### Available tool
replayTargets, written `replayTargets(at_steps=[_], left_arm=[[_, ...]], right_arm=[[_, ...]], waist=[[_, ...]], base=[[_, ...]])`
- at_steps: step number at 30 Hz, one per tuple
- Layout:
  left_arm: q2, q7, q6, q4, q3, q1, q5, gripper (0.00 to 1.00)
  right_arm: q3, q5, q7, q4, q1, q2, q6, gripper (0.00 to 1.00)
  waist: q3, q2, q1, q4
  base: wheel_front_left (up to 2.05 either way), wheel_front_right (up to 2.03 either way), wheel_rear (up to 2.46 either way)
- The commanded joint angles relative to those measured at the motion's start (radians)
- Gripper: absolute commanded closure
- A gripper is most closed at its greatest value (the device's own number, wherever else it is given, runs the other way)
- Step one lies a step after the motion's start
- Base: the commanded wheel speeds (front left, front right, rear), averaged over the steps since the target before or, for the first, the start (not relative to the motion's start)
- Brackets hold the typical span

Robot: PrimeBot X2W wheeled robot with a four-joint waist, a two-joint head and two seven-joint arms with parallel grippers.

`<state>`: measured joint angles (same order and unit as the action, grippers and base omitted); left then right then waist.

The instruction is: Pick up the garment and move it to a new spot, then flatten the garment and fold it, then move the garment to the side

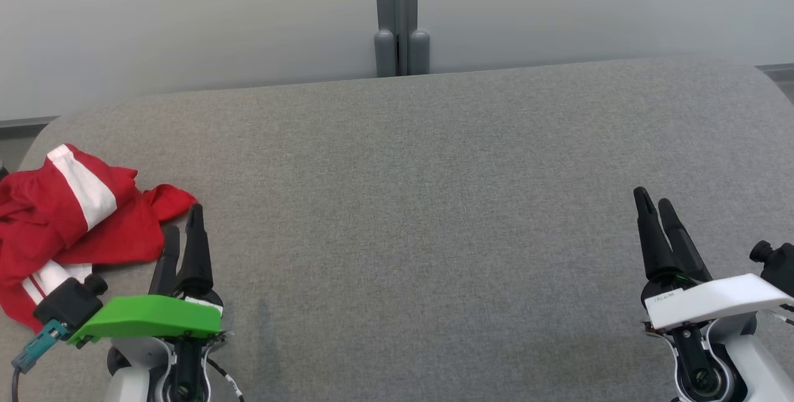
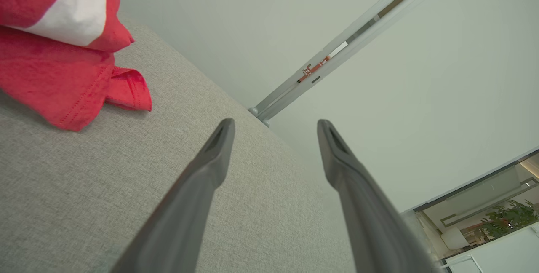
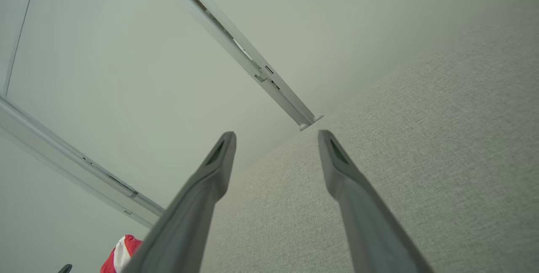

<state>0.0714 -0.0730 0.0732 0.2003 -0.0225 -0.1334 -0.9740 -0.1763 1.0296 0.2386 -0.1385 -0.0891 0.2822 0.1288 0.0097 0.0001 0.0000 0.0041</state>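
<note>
Head view, with both wrist views. I read no brand anywhere. The white cover (image 1: 713, 299) on my right wrist carries a small label, and the grey post (image 2: 320, 68) between the pale wall panels (image 1: 186, 17) carries an orange-red sticker; both are too small to read.

The garment (image 1: 74, 216) is red with white stripes and lies crumpled at the far left edge of the grey upholstered surface (image 1: 434, 172). The heap's long axis runs roughly from the near left edge away toward the wall. One broad white stripe crosses it on a diagonal, and a loose red flap points right, toward my left fingertips.

The left gripper (image 1: 184, 221), under its green cover (image 1: 149, 318), sits just beside that flap with its fingers spread apart and nothing between them. The left wrist view shows bare fabric between the fingers and the cloth. The black wrist camera (image 1: 68, 303) overlaps the garment's near corner in the head view.

The right gripper (image 1: 652, 198) hangs well apart at the far right, its fingers likewise spread and holding nothing.

A potted plant (image 2: 505, 222) shows beyond the wall.
</note>
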Motion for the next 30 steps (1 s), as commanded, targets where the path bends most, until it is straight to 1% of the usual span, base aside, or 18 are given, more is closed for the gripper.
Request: replayTargets(at_steps=[1, 5, 14, 30], left_arm=[[0.013, -0.010, 0.008, -0.004, -0.006, -0.034, 0.039, 0.00], [0.022, -0.022, 0.012, 0.014, -0.021, -0.039, 0.104, 0.00], [0.025, -0.049, 0.019, 0.049, -0.034, -0.044, 0.232, 0.00], [0.034, -0.092, 0.019, 0.114, -0.050, -0.060, 0.434, 0.00]], right_arm=[[0.015, -0.043, -0.007, 0.015, -0.007, 0.003, 0.002, 0.00], [0.028, -0.107, -0.018, 0.016, 0.000, -0.004, 0.002, 0.00], [0.068, -0.243, -0.037, 0.012, 0.009, -0.026, 0.002, 0.00], [0.113, -0.436, -0.060, 0.007, 0.019, -0.063, 0.003, 0.00]], waist=[[0.000, -0.0001, 0.0000, 0.000], [0.001, -0.0001, 0.0000, 0.000], [0.004, -0.0001, 0.0000, 0.000], [0.012, -0.0001, 0.0000, 0.004]], base=[[0.00, 0.00, 0.00], [0.00, 0.00, 0.00], [0.00, 0.00, 0.00], [0.00, 0.00, 0.00]])
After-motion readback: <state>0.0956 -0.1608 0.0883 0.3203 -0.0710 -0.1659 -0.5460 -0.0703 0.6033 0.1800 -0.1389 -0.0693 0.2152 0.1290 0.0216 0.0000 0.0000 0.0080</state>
